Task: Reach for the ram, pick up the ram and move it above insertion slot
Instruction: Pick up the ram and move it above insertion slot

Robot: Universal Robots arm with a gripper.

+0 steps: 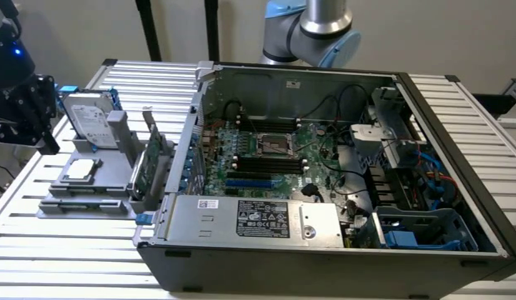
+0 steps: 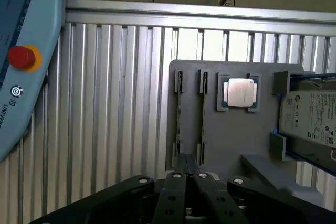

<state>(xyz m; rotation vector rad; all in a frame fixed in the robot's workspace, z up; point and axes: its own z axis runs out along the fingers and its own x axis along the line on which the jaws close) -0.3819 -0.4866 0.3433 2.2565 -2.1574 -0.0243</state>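
The pincer (image 2: pixel 186 164) is pinched shut, its two dark fingers pressed together with nothing between them. It hangs over the near edge of a grey holder (image 2: pixel 236 140), and its tips line up with the gap between two narrow slots. The ram (image 2: pixel 179 116) stands on edge in one of these slots. It shows as a thin strip caught by small clips at each end, just beside the tips and apart from them. The second slot (image 2: pixel 202 114) shows a finer dark line, and I cannot tell whether a stick sits in it.

On the ram's outer side the worktop (image 2: pixel 115 103) runs on to a pale blue control tablet (image 2: pixel 23 61) with a round red button. On the other side a square, shiny processor chip (image 2: pixel 240 93) lies flat in a recess near the slots. Beyond it a silver hard drive (image 2: pixel 315 119) stands between grey posts.

In the exterior view the holder sits off the exterior view's left of the open computer case (image 1: pixel 325 262). An upright green card (image 1: pixel 145 169) stands between the two, close against the case wall. The case is a dark metal box with its top side open. The insertion slots (image 1: pixel 270 164) are long black bars on the green board, well away from the walls and open from above, with black cables nearby. The worktop is ribbed pale metal, with straight grooves running across it.
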